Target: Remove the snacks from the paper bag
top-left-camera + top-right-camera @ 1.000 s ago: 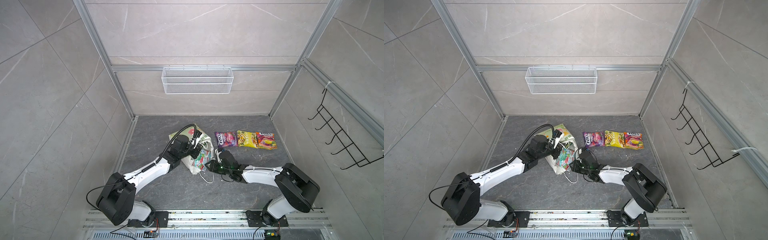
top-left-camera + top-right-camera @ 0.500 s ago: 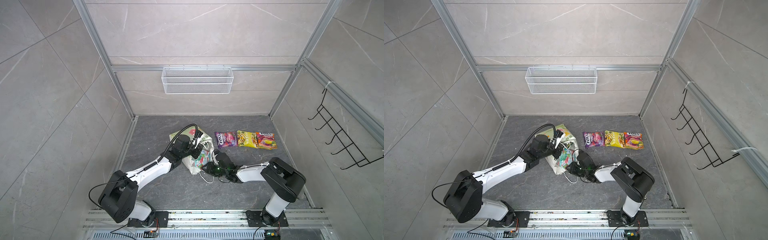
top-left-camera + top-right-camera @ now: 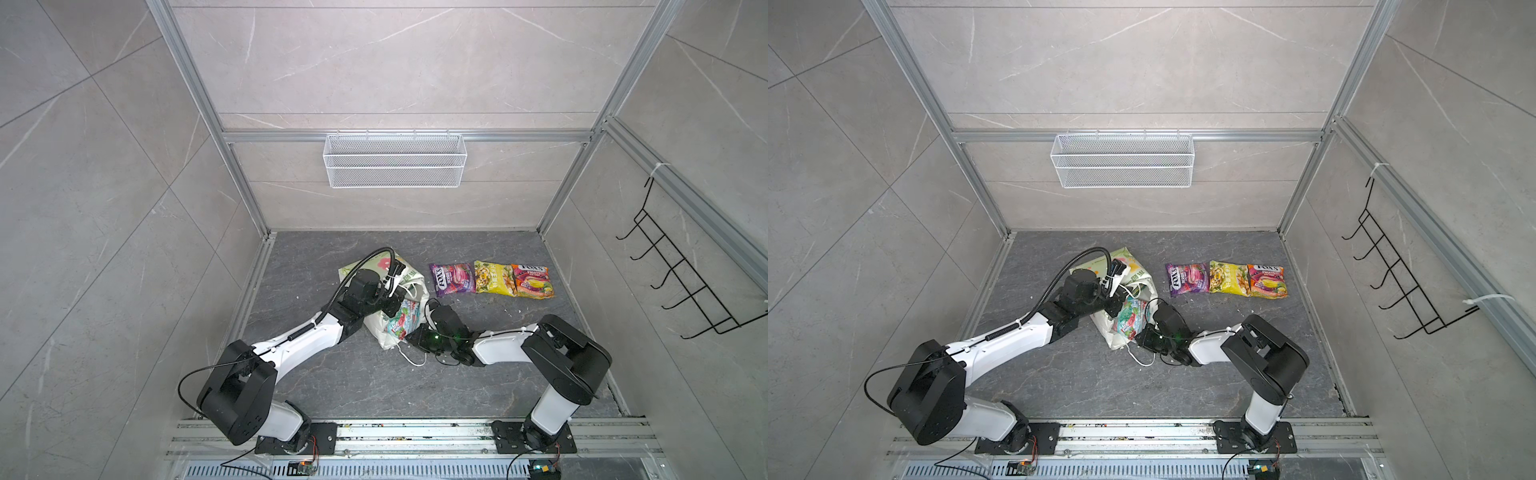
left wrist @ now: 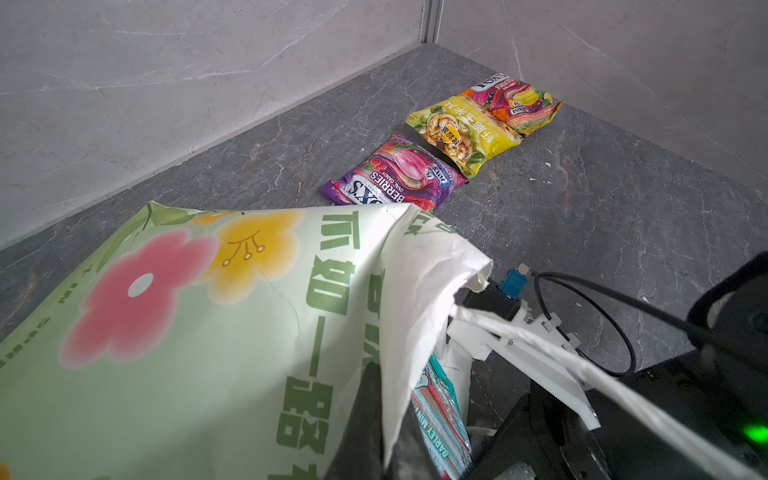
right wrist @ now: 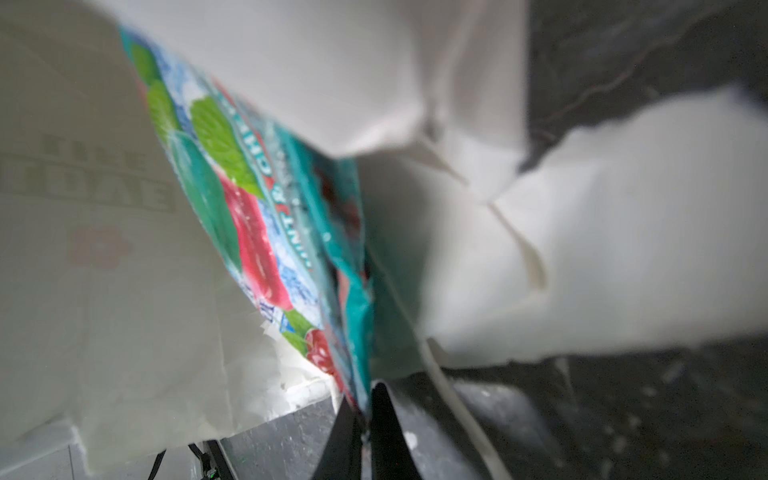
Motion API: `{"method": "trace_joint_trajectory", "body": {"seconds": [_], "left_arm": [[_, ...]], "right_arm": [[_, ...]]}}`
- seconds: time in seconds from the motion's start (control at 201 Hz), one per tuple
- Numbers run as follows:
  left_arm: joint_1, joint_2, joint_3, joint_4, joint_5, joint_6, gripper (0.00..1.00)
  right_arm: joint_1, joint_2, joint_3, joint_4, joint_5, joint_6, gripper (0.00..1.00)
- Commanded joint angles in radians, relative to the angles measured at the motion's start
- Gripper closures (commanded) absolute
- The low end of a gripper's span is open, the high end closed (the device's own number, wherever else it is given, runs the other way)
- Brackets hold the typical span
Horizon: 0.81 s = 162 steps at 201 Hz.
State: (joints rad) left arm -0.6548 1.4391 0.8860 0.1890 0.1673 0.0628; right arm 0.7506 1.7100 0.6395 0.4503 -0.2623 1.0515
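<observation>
The white paper carrier bag with green lettering and flower print (image 4: pixel 187 332) lies on its side on the dark grey stone-pattern floor (image 3: pixel 374 386), and the left gripper (image 3: pixel 394 303) is clamped on the upper edge of the bag mouth, holding it lifted. The right gripper (image 5: pixel 365 399) is pinched closed on the edge of a glossy teal-and-red candy packet (image 5: pixel 249 232), most of which sits inside the bag mouth. Clear of the bag, a purple packet (image 3: pixel 452 279), a yellow-green packet (image 3: pixel 493 277) and a red-pink packet (image 3: pixel 532 281) lie flat in a row, the last two touching.
</observation>
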Motion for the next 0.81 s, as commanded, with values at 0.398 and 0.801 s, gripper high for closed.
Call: {"method": "trace_joint_trajectory", "body": {"seconds": [0.398, 0.801], "left_arm": [[0.000, 0.009, 0.034, 0.050, 0.000, -0.023, 1.00], [0.000, 0.012, 0.044, 0.045, -0.031, -0.003, 1.00]], "right_arm": [[0.006, -0.122, 0.065, -0.059, -0.033, -0.092, 1.00], [0.007, -0.396, 0.105, -0.420, -0.017, -0.326, 1.00]]}}
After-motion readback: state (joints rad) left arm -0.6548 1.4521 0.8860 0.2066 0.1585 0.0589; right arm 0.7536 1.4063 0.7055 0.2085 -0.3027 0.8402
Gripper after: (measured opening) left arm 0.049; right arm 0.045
